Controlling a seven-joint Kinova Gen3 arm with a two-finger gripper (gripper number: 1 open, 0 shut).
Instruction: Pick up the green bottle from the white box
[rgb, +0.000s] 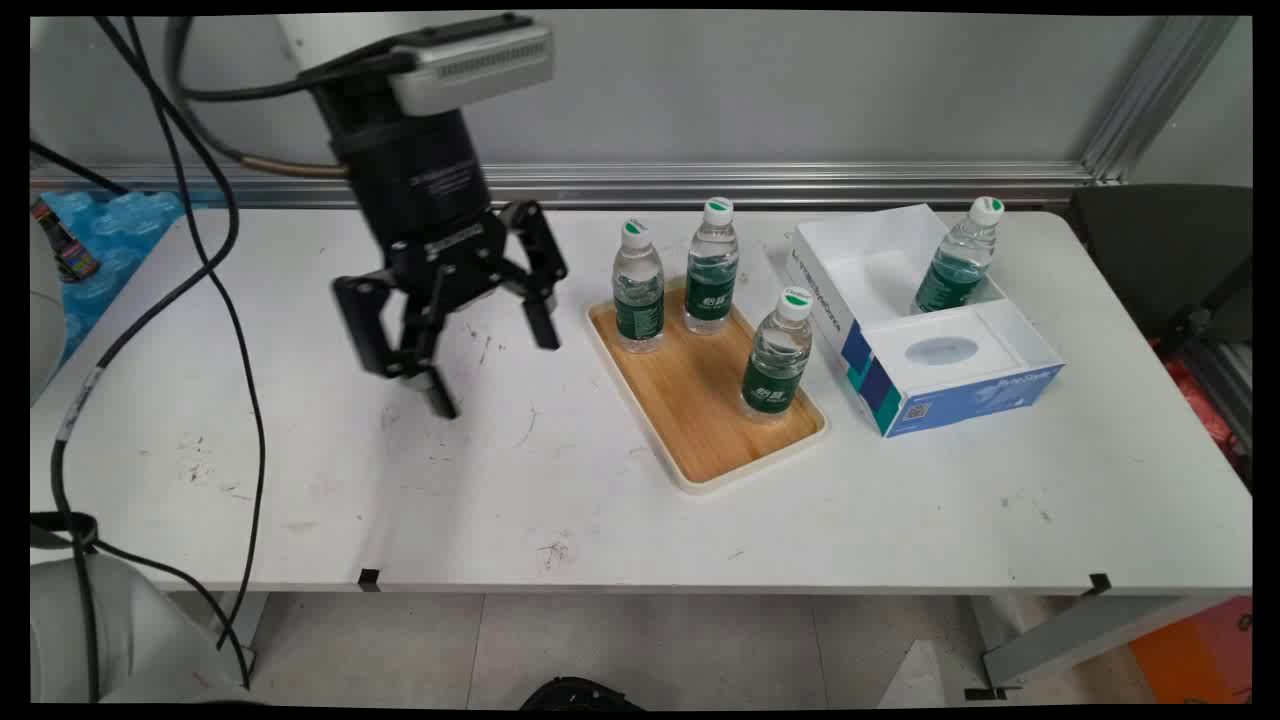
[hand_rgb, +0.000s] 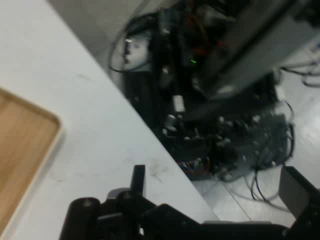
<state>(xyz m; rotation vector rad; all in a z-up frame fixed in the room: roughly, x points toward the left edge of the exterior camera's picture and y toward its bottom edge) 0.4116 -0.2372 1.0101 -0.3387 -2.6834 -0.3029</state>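
Tool (rgb: 450, 335) hangs above bare white worktop (rgb: 600, 500), jaws spread wide, holding nothing; nearest, a shallow wooden tray (rgb: 700, 420) carries three upright clear water bottles (rgb: 638, 290); these look light, smooth and slippery, best gripped mid-body; a fourth bottle (rgb: 958, 258) stands in an open cardboard box (rgb: 940, 350).

**Even light, motion blur at the hand**

The table (rgb: 640, 500) is evenly, softly lit from above; only faint shadows are cast. The gripper (rgb: 450, 330) is smeared by motion. The hand view is blurred throughout, darkest toward 2 o'clock.
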